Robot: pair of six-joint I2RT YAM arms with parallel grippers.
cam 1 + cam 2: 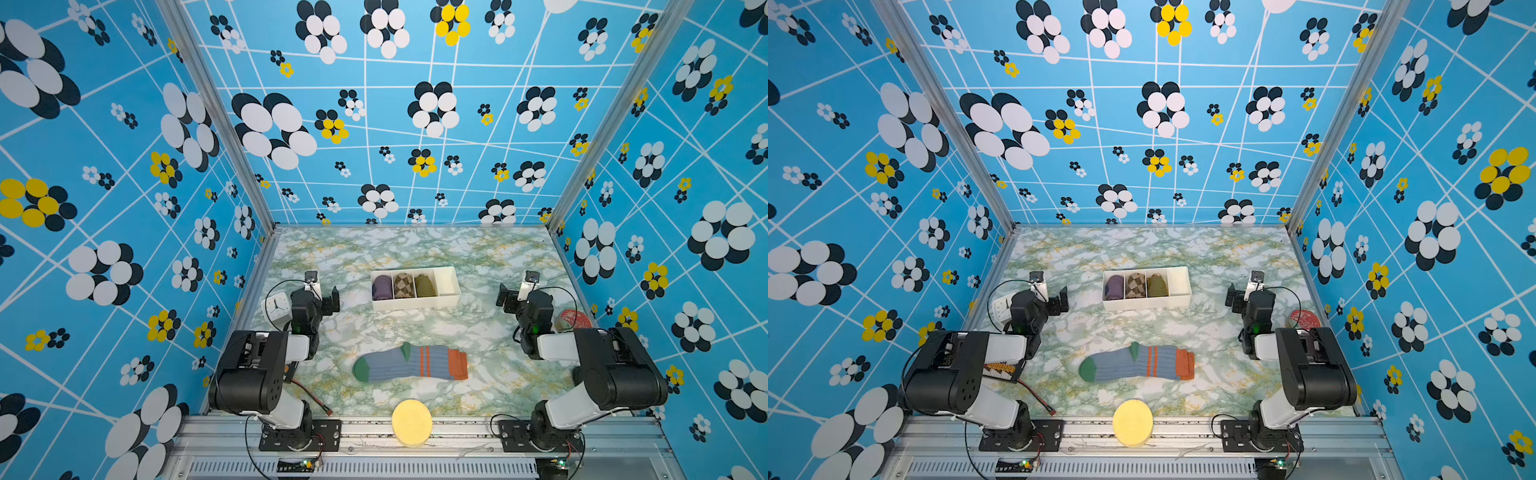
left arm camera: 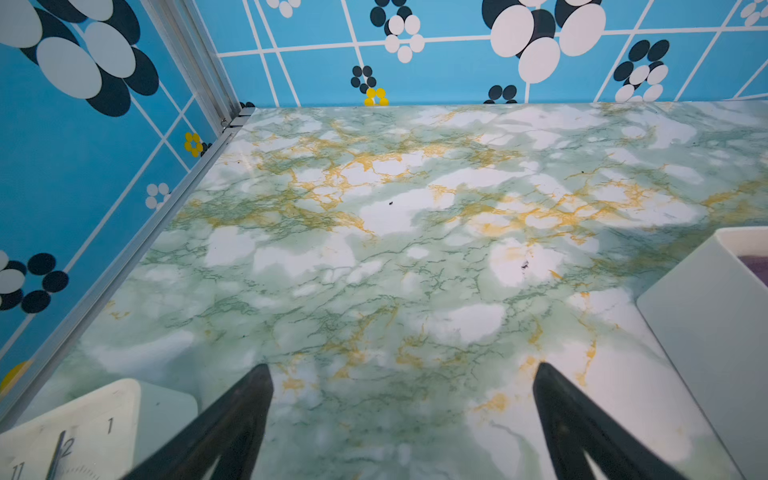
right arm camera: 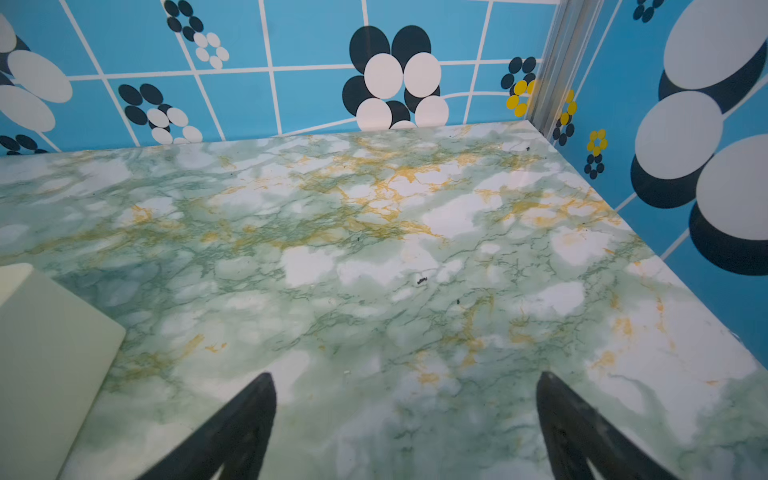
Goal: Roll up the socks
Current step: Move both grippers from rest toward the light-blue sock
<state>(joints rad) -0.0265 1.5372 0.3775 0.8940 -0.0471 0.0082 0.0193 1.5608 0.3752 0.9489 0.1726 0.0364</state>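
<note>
Socks [image 1: 409,363] lie flat and stacked at front-centre of the worktop [image 1: 478,332], toes toward the left arm, cuffs toward the right. Untouched; rolling not begun. Left tool [image 2: 401,368] and right tool [image 3: 405,376] are both spread wide and empty, flanking the tray [image 1: 415,303], well apart from the socks. Next, likely: lower a tool to one end, pinch both layers, start the roll.

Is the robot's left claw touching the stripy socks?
Apart. In both top views the left gripper sits far back from the socks, with bare table between them; its wrist view shows only marble between its open jaws.
</note>
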